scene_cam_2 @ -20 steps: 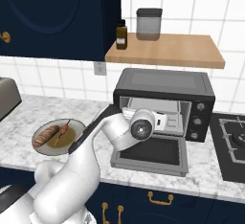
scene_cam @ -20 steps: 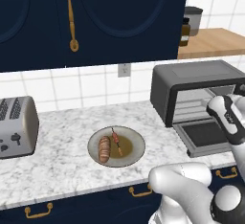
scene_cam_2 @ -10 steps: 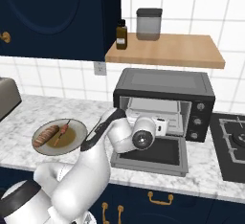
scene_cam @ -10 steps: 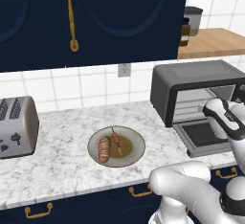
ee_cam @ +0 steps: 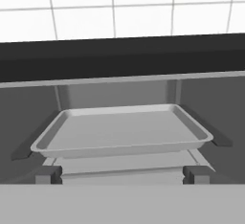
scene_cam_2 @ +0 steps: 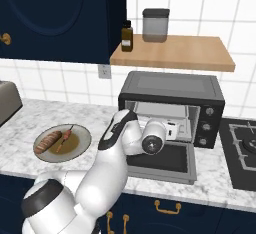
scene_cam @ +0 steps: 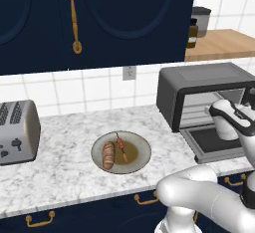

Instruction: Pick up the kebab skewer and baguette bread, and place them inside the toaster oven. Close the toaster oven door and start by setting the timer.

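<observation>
The gripper [ee_cam: 122, 174] hangs in front of the toaster oven's [scene_cam_2: 172, 94] mouth with its jaws spread wide and nothing between them, its two dark finger tips [ee_cam: 48, 174] just showing at the bottom of the hand view. Straight ahead of it, inside the oven, sits a shallow grey tray [ee_cam: 122, 129] on the side rails, with nothing on it. Below the hand, the toaster oven door [scene_cam_2: 162, 161] lies dropped flat onto the marble counter [scene_cam: 64, 172]. Well off to the left on that counter is a round plate [scene_cam: 142, 150], and on it the baguette bread [scene_cam: 108, 155] and the kebab skewer [scene_cam: 121, 148] lie side by side, untouched. Further left stands a silver toaster [scene_cam: 17, 131]. Above the oven a wooden shelf [scene_cam_2: 172, 53] carries a dark bottle [scene_cam_2: 127, 36] and a grey canister [scene_cam_2: 155, 25].
</observation>
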